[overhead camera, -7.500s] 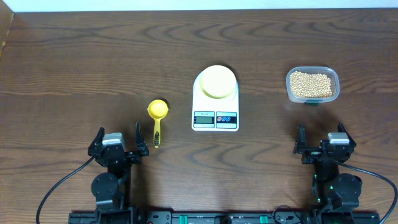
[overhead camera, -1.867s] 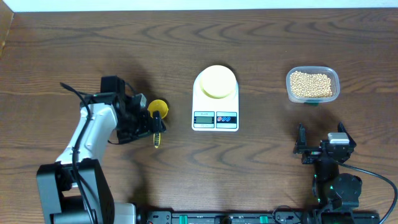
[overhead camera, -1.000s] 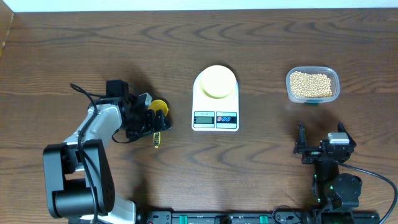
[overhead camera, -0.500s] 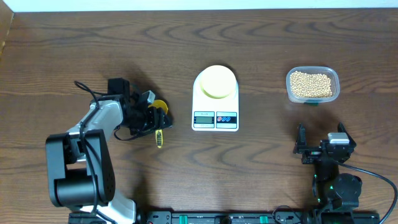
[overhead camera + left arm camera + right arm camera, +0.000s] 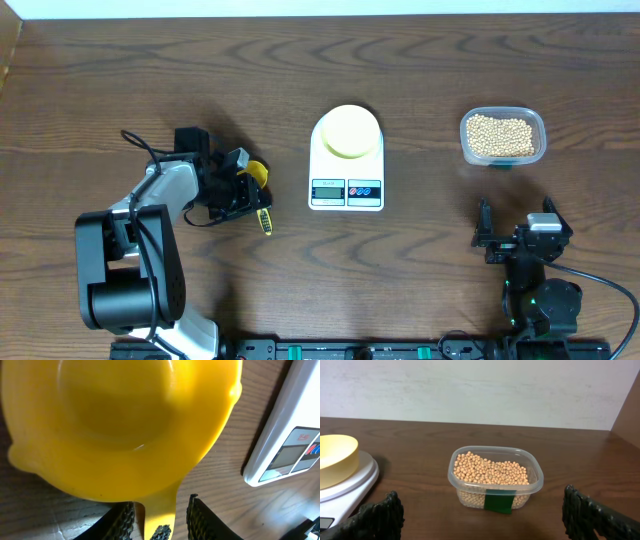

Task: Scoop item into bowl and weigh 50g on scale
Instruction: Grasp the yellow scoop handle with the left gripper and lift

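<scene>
A bright yellow scoop [image 5: 258,173] lies left of the white scale [image 5: 346,192]. The pale yellow bowl [image 5: 351,131] sits on the scale's platform. My left gripper [image 5: 248,196] straddles the scoop's handle, its jaws narrowed but open. In the left wrist view the scoop [image 5: 120,425] fills the frame. The left finger [image 5: 122,520] lies against the handle and the right finger [image 5: 202,520] stands a little apart from it. Beans [image 5: 492,470] fill a clear tub [image 5: 502,136] at the right. My right gripper [image 5: 485,510] rests wide open near the front edge, facing the tub.
The scale's corner [image 5: 287,435] lies just right of the scoop. The scale's rim [image 5: 350,482] and the bowl [image 5: 335,457] show at the left of the right wrist view. A green label marks the tub's front. A white wall runs along the table's far edge.
My left gripper has come down over the scoop's handle and its jaws have narrowed around it. The handle has swung slightly to the right. The right arm has not moved.
</scene>
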### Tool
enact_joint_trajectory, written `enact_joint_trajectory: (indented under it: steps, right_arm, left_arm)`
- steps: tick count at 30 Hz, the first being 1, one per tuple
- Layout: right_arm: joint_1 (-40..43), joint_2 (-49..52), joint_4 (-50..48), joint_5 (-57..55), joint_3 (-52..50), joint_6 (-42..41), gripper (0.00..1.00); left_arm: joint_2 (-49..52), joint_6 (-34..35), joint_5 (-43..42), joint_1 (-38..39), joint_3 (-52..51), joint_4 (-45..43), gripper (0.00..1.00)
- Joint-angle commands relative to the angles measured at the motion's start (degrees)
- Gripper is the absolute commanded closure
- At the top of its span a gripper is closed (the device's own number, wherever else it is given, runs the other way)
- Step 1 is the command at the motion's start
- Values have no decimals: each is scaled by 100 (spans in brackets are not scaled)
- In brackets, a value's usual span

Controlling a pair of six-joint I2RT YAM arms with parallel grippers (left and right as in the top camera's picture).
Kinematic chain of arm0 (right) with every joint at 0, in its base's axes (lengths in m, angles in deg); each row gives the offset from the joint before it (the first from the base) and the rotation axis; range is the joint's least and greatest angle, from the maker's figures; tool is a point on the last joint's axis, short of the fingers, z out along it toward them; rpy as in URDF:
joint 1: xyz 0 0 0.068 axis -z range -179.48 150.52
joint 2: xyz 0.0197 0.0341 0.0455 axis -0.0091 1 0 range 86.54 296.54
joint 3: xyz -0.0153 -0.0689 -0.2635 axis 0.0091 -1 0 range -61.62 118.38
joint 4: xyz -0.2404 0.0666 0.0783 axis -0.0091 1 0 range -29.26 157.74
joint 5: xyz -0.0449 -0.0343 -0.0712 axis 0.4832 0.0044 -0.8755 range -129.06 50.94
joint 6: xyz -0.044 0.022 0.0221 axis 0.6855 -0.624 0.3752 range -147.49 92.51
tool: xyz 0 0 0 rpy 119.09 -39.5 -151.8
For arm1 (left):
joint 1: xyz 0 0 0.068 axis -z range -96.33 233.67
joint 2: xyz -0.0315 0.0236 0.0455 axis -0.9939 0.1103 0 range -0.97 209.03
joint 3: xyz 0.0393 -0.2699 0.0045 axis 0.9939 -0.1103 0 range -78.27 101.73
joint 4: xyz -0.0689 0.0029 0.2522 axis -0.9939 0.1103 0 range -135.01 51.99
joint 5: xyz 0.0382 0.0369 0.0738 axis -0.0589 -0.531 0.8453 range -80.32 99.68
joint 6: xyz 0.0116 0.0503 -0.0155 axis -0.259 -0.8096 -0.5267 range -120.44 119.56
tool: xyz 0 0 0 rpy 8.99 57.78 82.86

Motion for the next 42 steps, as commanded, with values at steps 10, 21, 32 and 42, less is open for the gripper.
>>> enact_joint_trajectory:
  steps: [10,21,32,42]
  right_arm:
    - [-22,-33,15,11,-15,44,1]
    - [-22,-33,15,11,-15,44,1]
    - [-22,-33,15,11,-15,44,1]
    - [-22,-33,15,11,-15,44,1]
  left_arm:
    - [273,74,264,22,-212,33,80]
    - [190,138,-385,7,-190,37,91]
    - [-756,946,-664,-11,203,-13,93]
    - [-2586,2243,-660,-11,219,-953,93]
